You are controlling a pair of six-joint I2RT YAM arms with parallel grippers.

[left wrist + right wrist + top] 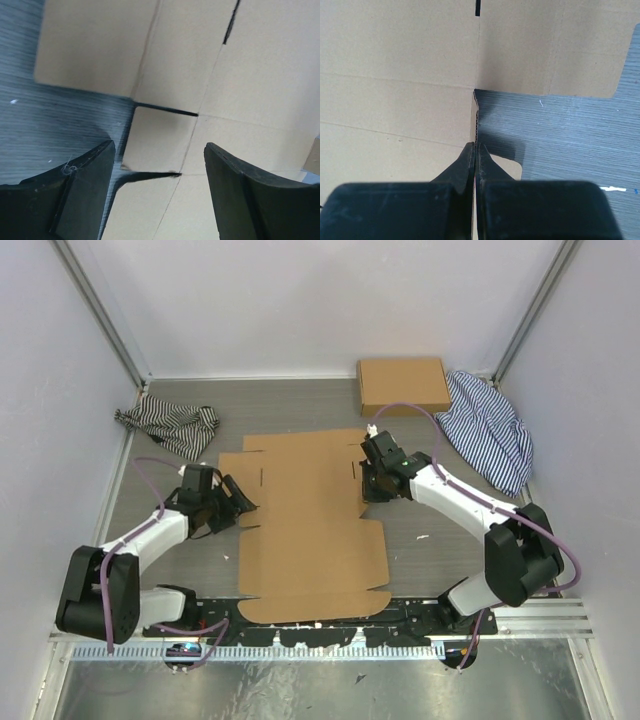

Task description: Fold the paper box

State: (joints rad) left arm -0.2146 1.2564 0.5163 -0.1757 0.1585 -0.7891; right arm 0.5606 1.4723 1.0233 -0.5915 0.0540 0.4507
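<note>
**Largely flat, the paper box is met at both side edges**

The paper box (310, 530) is spread out on the grey wood-grain table (440, 530), with its panels lying flat and its creases and slits showing.

At the box's left edge the left gripper (241, 502) is held low with its jaws wide apart, and nothing is clasped between them. In the left wrist view a small side tab (155, 145), bounded by two cuts, is framed between the fingers.

At the box's right edge the right gripper (370, 483) is pressed together on a narrow side flap (475, 117). That flap is stood upright, so its corrugated edge is seen end-on, running into the seam between the fingers.

Just beyond the box's far right corner a second, neat rectangular cardboard box (403, 385) is set, apart from it. A blue-and-white striped cloth (490, 430) is heaped further right of that corner. A black-and-white striped cloth (168, 425) is bunched off the box's far left corner.
</note>
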